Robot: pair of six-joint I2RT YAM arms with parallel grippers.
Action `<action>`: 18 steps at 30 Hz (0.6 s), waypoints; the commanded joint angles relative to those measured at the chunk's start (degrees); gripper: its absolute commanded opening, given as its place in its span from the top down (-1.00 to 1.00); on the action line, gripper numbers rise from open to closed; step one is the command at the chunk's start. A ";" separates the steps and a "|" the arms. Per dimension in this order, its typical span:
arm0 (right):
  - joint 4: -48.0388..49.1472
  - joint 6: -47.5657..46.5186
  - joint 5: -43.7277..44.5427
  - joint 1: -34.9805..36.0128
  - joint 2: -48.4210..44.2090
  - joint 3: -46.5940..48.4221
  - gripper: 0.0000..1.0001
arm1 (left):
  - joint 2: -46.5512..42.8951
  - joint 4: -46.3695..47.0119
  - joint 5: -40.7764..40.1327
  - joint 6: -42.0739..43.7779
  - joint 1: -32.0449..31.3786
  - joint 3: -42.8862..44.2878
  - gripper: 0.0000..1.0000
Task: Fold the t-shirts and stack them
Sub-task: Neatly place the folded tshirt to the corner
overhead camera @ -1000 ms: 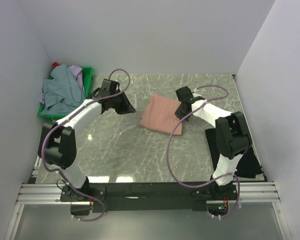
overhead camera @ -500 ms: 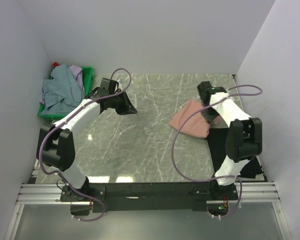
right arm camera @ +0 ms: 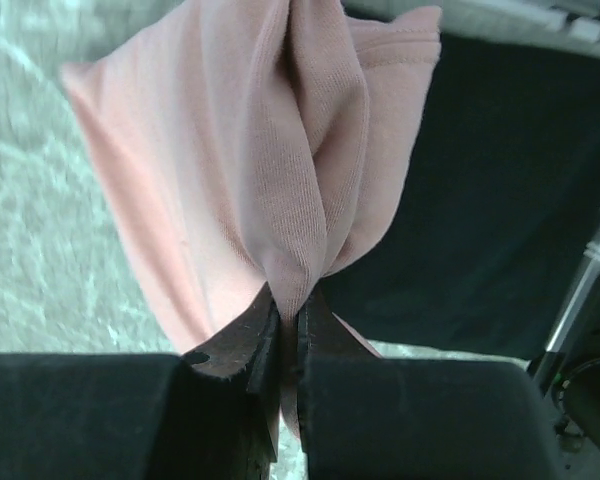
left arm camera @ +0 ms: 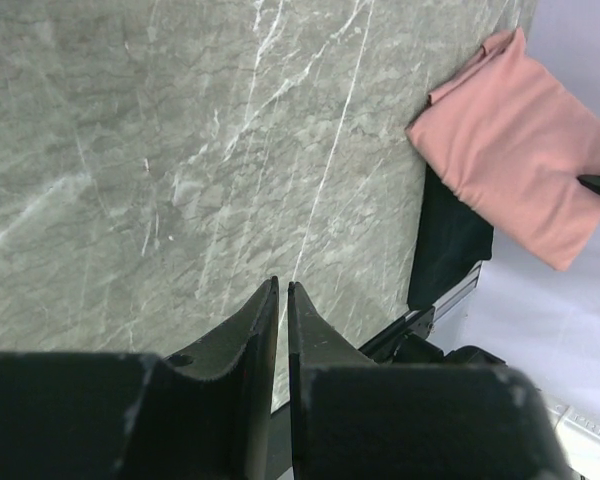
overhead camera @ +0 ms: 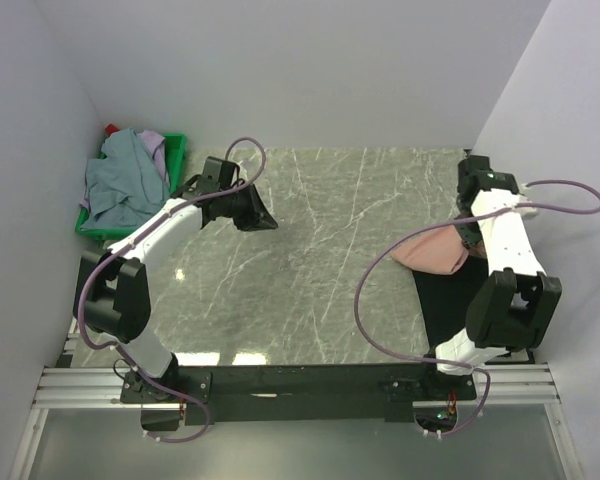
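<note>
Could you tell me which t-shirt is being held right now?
The pink t-shirt: the right fingers pinch it over the black t-shirt, while the grey-blue t-shirt and the lavender t-shirt lie in the green crate.

Top view: right gripper shows beside the right arm, its fingers at the pink t-shirt. Black t-shirt runs under the same arm, its far edge hidden. Crate: only a strip of green rim shows, the rest is buried under the grey-blue t-shirt. Lavender t-shirt is just a sliver. Red bit behind the pile is too small to identify. Left wrist: pink t-shirt is cut by the right edge, black one partly beneath it. Right wrist: cloth runs off the top edge; its left side and the table are blurred.
</note>
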 commanded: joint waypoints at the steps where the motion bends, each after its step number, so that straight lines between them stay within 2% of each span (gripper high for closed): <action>1: -1.00 -2.22 1.73 -3.90 -3.21 1.69 1.00 | -2.37 1.76 0.97 0.12 -1.11 1.65 0.72; 6: -1.25 -4.77 0.94 -6.73 -3.47 4.50 1.00 | -1.40 1.59 0.27 -0.15 -1.99 2.53 0.72; 18: -3.45 -5.65 1.90 -7.43 -6.72 7.32 1.00 | -1.05 1.67 -0.17 -0.15 -2.43 2.36 0.72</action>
